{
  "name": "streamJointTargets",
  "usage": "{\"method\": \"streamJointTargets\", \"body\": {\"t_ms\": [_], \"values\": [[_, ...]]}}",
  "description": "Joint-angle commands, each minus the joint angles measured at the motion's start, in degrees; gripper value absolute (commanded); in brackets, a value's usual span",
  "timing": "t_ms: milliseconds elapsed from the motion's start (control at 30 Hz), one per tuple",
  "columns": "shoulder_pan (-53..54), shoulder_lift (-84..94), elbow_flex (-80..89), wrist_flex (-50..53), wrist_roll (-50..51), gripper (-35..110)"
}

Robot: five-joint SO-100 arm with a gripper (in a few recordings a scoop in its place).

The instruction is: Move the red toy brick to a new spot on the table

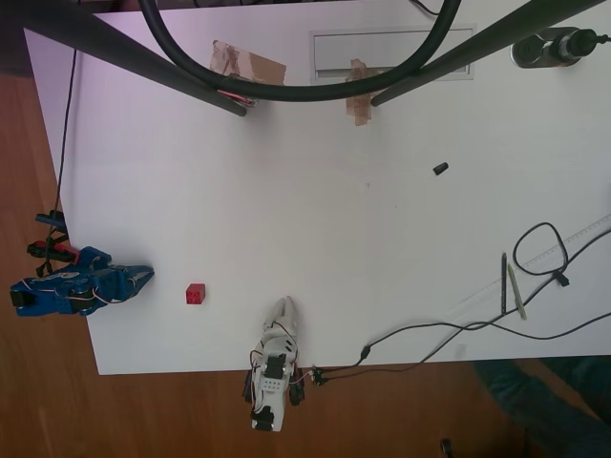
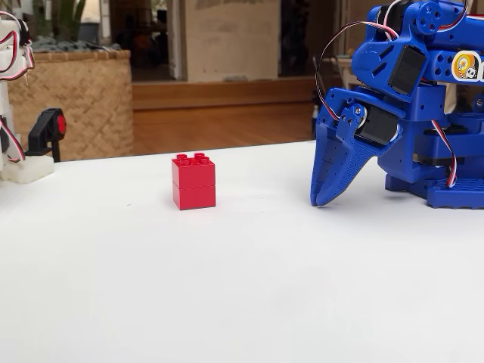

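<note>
In the overhead view, the red toy brick (image 1: 196, 294) sits lower left on the table (image 1: 382, 239), near the blue gripper (image 1: 143, 277). In the fixed view, left of centre, it looks light, rigid and smooth: pinch its flat sides. The gripper (image 2: 327, 198), at right, appears closed and empty.

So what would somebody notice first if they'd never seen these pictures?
Probably the red brick, standing alone on the white table, the brightest thing there. In the fixed view the blue arm's gripper points down at the table to the brick's right, apart from it. From overhead, the brick sits near the table's lower left edge, between the blue gripper and a white arm.
</note>
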Motion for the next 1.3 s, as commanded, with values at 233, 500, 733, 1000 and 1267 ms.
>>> {"method": "streamJointTargets", "body": {"t_ms": [233, 500, 733, 1000, 1267], "values": [[0.5, 2.0, 1.9, -0.6, 5.0, 0], [0.5, 2.0, 1.9, -0.6, 5.9, 0], [0.5, 2.0, 1.9, -0.6, 6.1, 0], [0.5, 2.0, 1.9, -0.6, 5.4, 0], [0.0, 2.0, 1.9, -0.6, 6.0, 0]]}}
